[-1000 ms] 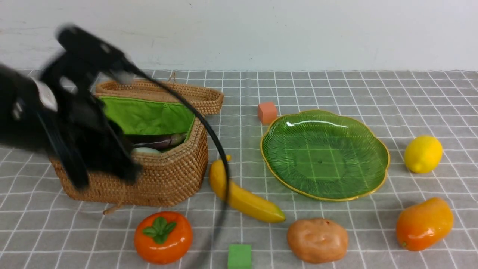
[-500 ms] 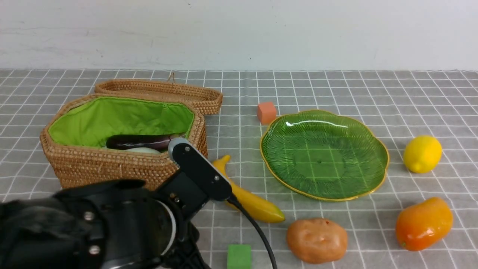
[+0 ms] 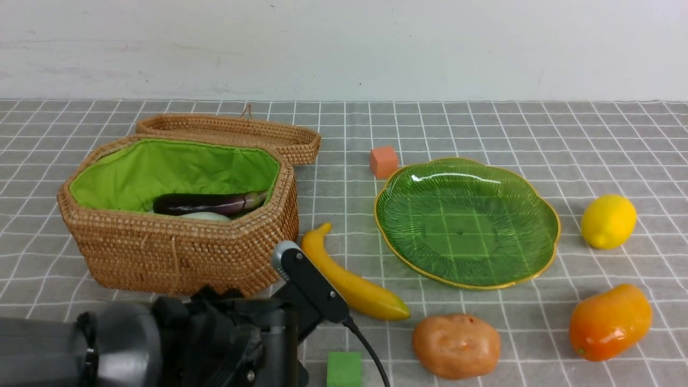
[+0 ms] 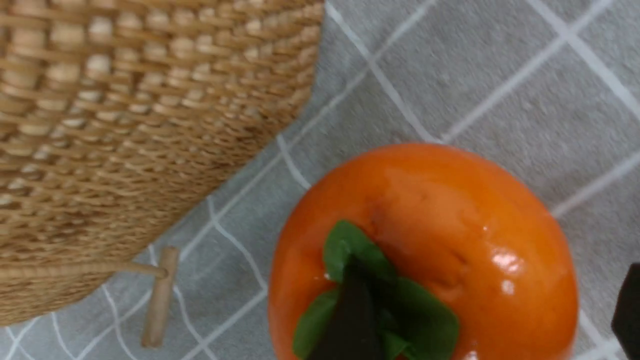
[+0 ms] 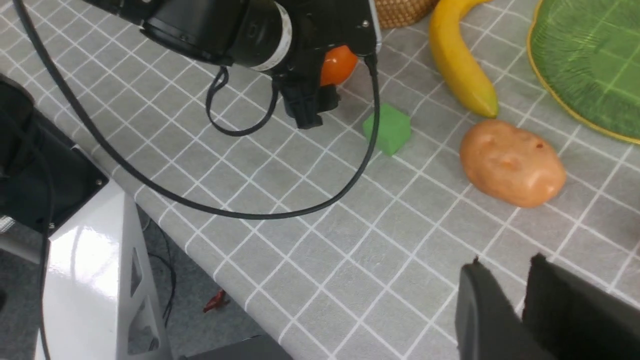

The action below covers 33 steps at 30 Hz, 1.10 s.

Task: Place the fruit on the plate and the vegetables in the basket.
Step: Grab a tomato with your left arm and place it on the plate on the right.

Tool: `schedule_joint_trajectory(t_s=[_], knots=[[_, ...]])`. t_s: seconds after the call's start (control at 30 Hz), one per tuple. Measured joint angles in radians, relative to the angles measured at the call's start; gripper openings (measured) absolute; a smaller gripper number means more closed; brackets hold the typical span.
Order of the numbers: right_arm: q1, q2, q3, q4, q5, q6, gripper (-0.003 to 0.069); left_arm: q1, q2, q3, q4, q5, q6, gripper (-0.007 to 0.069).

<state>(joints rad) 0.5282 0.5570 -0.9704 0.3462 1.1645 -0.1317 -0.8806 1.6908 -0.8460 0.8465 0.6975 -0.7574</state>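
Left arm swung off basket [image 3: 177, 252], dropped low over persimmon [image 4: 440, 225]. Left gripper [image 4: 490, 280] jaws went from together to wide apart. Persimmon sat between them, seemingly untouched, basket just beside gripper. Fruit pick began; plate [image 3: 467, 226] bare.

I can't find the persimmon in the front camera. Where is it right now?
The persimmon sits on the cloth beside the basket, left of the green cube, directly under the open left gripper, whose arm hides it in the front view.
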Motion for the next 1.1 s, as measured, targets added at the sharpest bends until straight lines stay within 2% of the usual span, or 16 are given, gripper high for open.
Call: schedule_joint_trajectory(t_s=[0.17,0.4,0.57,0.83,1.1], knots=[[0.000,0.000,0.000,0.012,-0.008,0.000,0.0142,0.000,0.000,0.000,0.064,0.008,-0.084,0.0547],[0.000,0.000,0.000,0.018,-0.012,0.001,0.0142,0.000,0.002,0.000,0.105,0.008,-0.107,0.0524],[0.000,0.000,0.000,0.019,-0.012,0.001,0.0141,0.000,0.002,0.000,0.107,0.007,-0.124,0.0536],[0.000,0.000,0.000,0.019,-0.012,0.001,0.0141,0.000,0.002,0.000,0.107,0.008,-0.126,0.0607],[0.000,0.000,0.000,0.019,-0.012,0.001,0.0143,0.000,0.010,0.000,0.107,0.008,-0.126,0.0581]])
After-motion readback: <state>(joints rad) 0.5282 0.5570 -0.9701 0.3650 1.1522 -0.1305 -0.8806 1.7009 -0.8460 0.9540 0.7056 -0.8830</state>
